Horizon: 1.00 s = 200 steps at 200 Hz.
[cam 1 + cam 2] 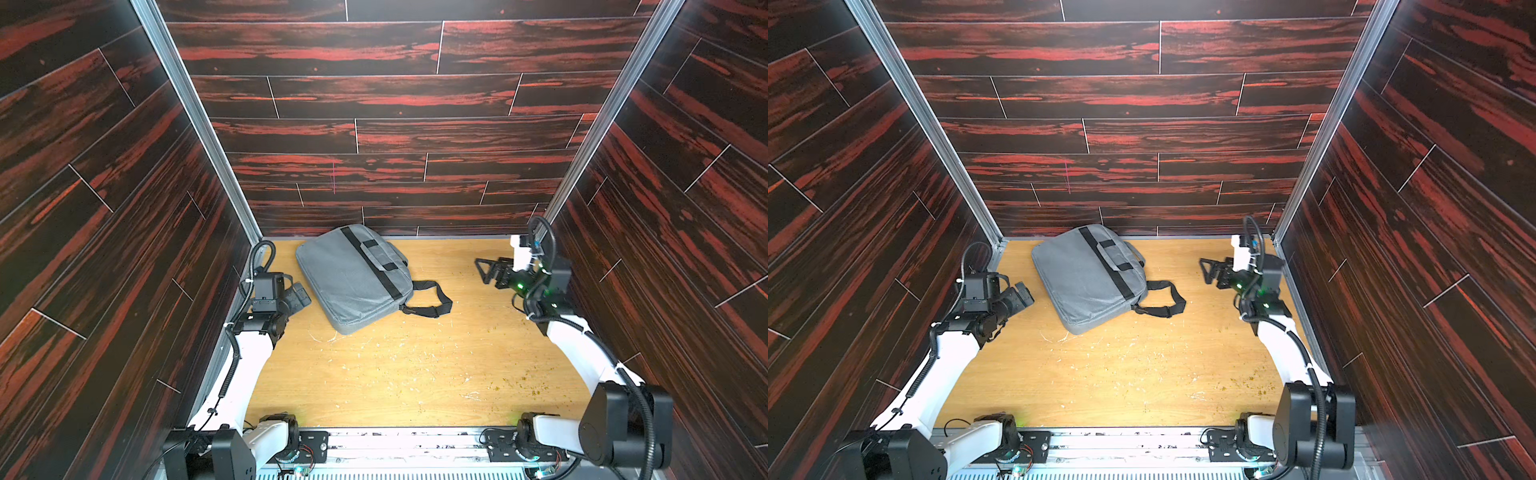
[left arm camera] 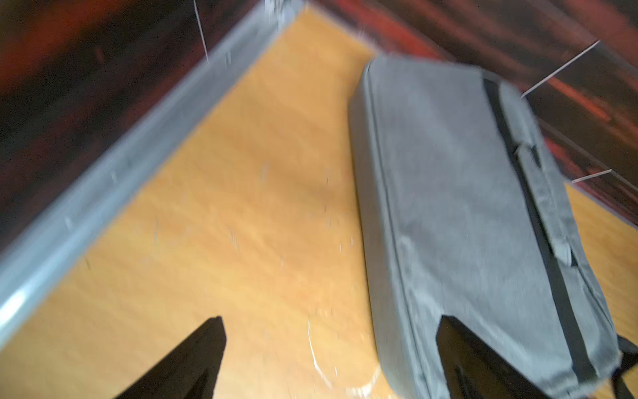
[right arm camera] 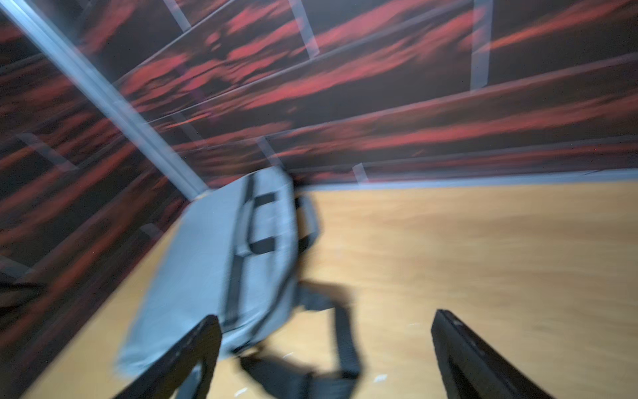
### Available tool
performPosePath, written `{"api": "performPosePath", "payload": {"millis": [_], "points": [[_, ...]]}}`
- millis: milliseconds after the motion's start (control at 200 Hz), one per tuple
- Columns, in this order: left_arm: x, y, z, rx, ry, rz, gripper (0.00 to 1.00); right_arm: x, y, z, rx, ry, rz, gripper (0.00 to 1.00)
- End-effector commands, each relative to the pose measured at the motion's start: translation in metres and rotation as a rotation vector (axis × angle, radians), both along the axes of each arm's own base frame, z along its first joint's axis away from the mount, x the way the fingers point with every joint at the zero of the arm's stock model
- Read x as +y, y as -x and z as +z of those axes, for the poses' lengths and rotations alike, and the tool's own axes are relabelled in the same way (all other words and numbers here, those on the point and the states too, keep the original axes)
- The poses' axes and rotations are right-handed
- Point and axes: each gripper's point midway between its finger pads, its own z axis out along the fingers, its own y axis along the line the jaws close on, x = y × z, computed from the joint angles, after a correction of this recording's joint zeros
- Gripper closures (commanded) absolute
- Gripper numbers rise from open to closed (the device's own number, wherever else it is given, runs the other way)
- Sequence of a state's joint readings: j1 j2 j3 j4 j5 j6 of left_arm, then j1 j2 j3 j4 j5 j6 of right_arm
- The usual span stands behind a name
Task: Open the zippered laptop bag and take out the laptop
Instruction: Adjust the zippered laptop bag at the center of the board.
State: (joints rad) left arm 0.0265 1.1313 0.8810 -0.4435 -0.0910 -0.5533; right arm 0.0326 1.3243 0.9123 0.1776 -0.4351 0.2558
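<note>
Two grippers, both with jaws spread wide and nothing between them: left gripper (image 1: 301, 296) raised, just beside the bag; right gripper (image 1: 483, 272) near the right-hand wall, well apart from it. Soft rectangular grey fabric zippered laptop bag (image 1: 353, 282) flat on the light wooden table (image 1: 415, 365), toward the back-left corner, far end close to the dark red plank back wall (image 1: 395, 124). Looks closed. No thin silver laptop in view, presumably inside. Long axis from the back wall toward the front, slanted a little rightward. Black webbing stripe (image 1: 395, 289) and grey top handles (image 1: 380, 251) along the long edge facing the right arm; plain long edge facing the left. Black shoulder strap (image 1: 422, 311) looped on the table off the near right corner, between bag and right gripper. Left arm plainly nearer, but on the side away from the handles. Zip pull not made out in any view; both wrist views blurred. Judged: opening probably along the handle edge, so best reached from the right, with the left well placed to pin the body.
</note>
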Motion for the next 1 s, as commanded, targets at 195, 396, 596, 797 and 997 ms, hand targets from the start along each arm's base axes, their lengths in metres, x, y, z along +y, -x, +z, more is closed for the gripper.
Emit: {"api": "performPosePath", "payload": {"millis": [195,396,596,797,997], "points": [[-0.049,-0.006,-0.028,0.050,0.205,0.055,0.00,0.083,-0.003,-0.039,0.294,-0.055,0.246,0.06],[-0.068,-0.021,-0.050,0.115,0.224,0.039,0.00,0.113,-0.029,-0.055,0.365,-0.061,0.314,0.12],[-0.084,-0.031,-0.070,0.154,0.246,0.031,0.00,0.142,-0.056,-0.083,0.415,-0.032,0.365,0.15],[-0.095,-0.043,-0.081,0.153,0.273,0.022,0.08,0.168,-0.076,-0.117,0.452,0.015,0.403,0.17],[-0.104,-0.050,-0.087,0.160,0.286,0.006,0.24,0.183,-0.093,-0.164,0.532,0.036,0.420,0.22]]}}
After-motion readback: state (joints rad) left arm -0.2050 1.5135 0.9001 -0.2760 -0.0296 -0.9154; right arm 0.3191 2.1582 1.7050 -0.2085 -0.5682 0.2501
